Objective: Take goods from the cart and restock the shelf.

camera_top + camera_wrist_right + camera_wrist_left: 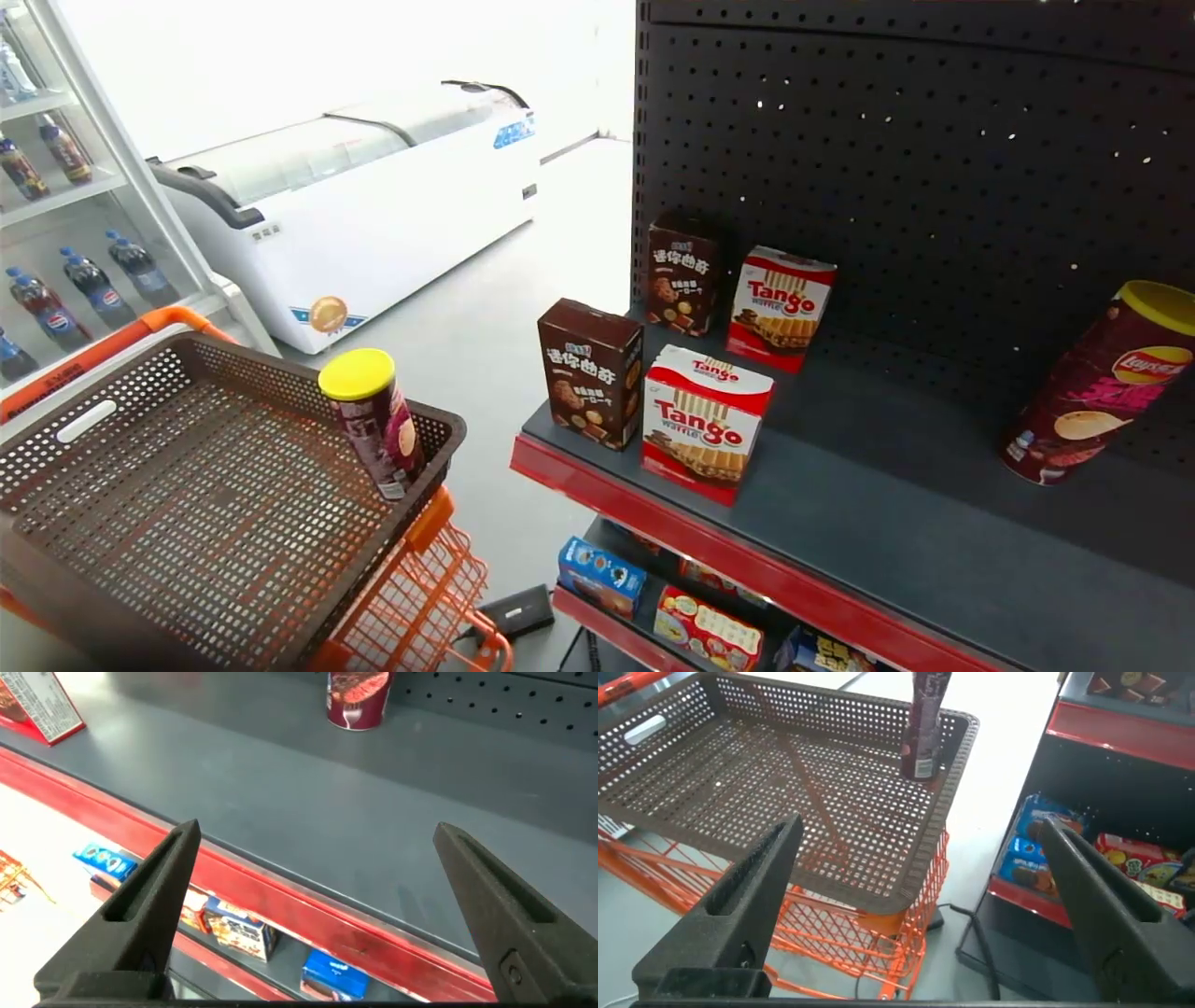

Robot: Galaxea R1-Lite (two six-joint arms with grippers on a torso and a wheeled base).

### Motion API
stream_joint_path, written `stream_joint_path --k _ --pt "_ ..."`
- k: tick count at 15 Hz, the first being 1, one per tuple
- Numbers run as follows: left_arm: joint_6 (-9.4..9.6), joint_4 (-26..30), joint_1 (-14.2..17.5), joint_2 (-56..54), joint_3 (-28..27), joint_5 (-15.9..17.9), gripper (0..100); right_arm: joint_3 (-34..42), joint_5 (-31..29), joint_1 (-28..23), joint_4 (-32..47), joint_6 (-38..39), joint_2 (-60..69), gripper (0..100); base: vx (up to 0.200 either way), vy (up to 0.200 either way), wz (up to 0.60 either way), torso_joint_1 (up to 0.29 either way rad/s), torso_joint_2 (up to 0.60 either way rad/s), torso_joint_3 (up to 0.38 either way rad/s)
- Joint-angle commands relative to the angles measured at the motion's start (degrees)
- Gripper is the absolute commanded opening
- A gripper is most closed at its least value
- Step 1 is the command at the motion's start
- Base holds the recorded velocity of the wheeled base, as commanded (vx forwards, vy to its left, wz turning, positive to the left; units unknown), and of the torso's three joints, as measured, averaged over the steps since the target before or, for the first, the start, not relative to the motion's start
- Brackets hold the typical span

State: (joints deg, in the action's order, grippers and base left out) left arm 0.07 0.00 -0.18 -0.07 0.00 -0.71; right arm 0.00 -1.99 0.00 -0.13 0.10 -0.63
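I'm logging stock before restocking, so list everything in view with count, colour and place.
shelf: one, dark grey, red front edge
cart: one, orange, left of the shelf
basket: one, brown mesh, on the cart
chip can: one, maroon with yellow lid, upright in the basket corner nearest the shelf
second chip can: one, same colours, shelf's back right
brown boxes: two, shelf's left end, front and back
wafer boxes: two, red and white, right of each brown box
freezer: one, white, floor behind
left gripper: one, black, open, by the cart
right gripper: one, black, open, by the shelf's front edge
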Motion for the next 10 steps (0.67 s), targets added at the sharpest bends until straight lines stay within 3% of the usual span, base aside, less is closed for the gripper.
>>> stream_joint_path --k 1,7,10 --pt "0.01 0.00 0.01 0.07 0.00 0.00 100 0.00 -0.03 0.00 -0.04 -0.01 0.02 100 0.000 0.000 0.00 0.000 0.00 0.000" --pt "0.37 0.35 0.09 0.07 -0.26 0.62 100 0.00 -0.03 0.00 -0.04 -0.01 0.02 100 0.000 0.000 0.00 0.000 0.00 0.000" --pt "1.51 0.53 -0.34 0.78 -0.44 3.26 100 0.00 -0.03 0.00 -0.04 -0.01 0.02 100 0.000 0.000 0.00 0.000 0.00 0.000"
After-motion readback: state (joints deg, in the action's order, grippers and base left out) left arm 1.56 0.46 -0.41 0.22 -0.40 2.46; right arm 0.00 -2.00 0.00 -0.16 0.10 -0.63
